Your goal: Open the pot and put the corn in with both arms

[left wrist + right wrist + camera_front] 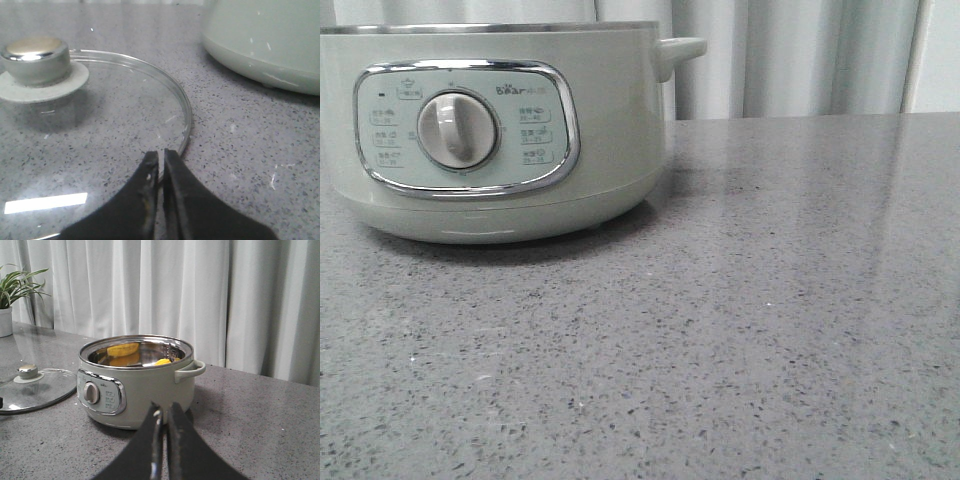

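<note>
The pale green pot (490,130) stands open at the back left of the grey table, with its dial panel facing me. In the right wrist view the pot (135,385) has no lid, and the yellow corn (122,349) shows inside against the shiny steel wall. The glass lid (100,115) with a steel knob (35,57) lies flat on the table to the left of the pot. My left gripper (161,155) is shut and empty, just over the lid's rim. My right gripper (165,407) is shut and empty, back from the pot's front right.
A white curtain (175,295) hangs behind the table. A potted plant (10,295) stands at the far left corner. The lid also shows in the right wrist view (35,387). Neither arm shows in the front view.
</note>
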Tool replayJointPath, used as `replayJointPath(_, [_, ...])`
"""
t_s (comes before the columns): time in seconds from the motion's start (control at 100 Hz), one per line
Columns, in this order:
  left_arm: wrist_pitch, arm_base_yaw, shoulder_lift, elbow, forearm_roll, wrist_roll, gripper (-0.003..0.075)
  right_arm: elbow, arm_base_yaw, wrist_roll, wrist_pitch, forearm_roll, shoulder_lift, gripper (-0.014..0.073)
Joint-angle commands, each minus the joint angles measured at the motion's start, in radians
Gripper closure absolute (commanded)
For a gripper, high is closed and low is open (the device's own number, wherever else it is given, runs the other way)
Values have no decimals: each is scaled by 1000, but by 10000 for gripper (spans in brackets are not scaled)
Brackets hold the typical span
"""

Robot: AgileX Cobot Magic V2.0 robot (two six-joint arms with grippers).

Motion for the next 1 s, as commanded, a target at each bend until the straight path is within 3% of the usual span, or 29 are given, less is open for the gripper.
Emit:
replayJointPath(0.0, [-27, -8, -28, 25, -5, -13, 738, -22, -8, -8, -75, -8, 13, 666])
replayJointPath(0.75, [-25, -8, -28, 25, -5, -13, 738, -10, -12, -8, -36, -49, 13, 666])
replayJointPath(0.9, [-25, -8, -28, 25, -5, -13, 738, 83, -93, -8, -42, -102, 13, 666])
replayJointPath(0.99, [-25, -8, -28, 25, -5, -13, 738, 179, -194, -8, -90, -104, 13, 666])
